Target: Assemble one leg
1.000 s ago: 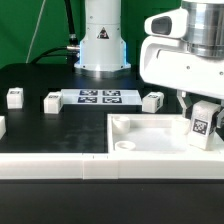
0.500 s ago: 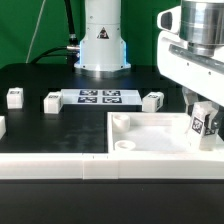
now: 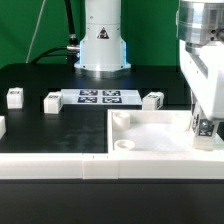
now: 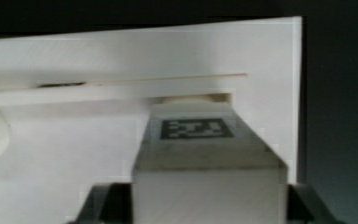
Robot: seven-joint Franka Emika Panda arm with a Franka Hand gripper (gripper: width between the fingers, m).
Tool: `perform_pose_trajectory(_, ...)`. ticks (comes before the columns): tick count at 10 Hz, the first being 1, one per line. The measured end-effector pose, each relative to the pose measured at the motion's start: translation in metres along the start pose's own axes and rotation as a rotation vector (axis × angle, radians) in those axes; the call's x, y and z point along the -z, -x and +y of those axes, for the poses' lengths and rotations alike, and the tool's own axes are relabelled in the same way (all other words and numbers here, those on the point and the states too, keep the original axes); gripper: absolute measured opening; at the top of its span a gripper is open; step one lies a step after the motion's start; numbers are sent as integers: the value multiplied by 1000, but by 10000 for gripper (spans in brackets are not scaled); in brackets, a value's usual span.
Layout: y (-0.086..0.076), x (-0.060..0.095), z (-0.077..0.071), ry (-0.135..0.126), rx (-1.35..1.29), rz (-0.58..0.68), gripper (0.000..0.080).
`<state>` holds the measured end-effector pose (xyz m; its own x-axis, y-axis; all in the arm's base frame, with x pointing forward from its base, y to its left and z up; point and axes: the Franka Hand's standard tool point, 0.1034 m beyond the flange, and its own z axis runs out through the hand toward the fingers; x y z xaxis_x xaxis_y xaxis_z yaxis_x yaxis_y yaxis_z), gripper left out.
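My gripper (image 3: 204, 123) is at the exterior view's right, over the near right corner of the large white panel (image 3: 150, 138). It is shut on a leg (image 3: 206, 130), a small white block whose marker tag shows just below the hand. In the wrist view the leg (image 4: 201, 150) stands between the dark fingers (image 4: 108, 205), tag facing the camera, its far end against the panel's raised rim (image 4: 140, 88). Whether the leg touches the panel I cannot tell.
Three loose legs lie on the black table: one (image 3: 15, 97) and another (image 3: 52, 101) at the exterior view's left, and a third (image 3: 152, 100) behind the panel. The marker board (image 3: 100, 97) lies in front of the robot base (image 3: 102, 45). A white block (image 3: 1, 126) sits at the left edge.
The hand has turned with the leg. The leg now shows less below the hand and sits no lower, at the panel's corner.
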<state>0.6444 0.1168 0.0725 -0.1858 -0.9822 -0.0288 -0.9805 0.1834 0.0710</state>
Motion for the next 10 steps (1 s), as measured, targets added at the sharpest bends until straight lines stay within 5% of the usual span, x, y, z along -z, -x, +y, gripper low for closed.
perform_pose_trajectory(3,0,0,0,9,-65,-20,292)
perform_pose_trajectory(4,1,-1,1,11,-43,-20,364)
perform_pose_trajectory(5,1,-1,1,10,-43,-20,562)
perform_pose_trajectory(10,2,0,0,1,360,-20,646)
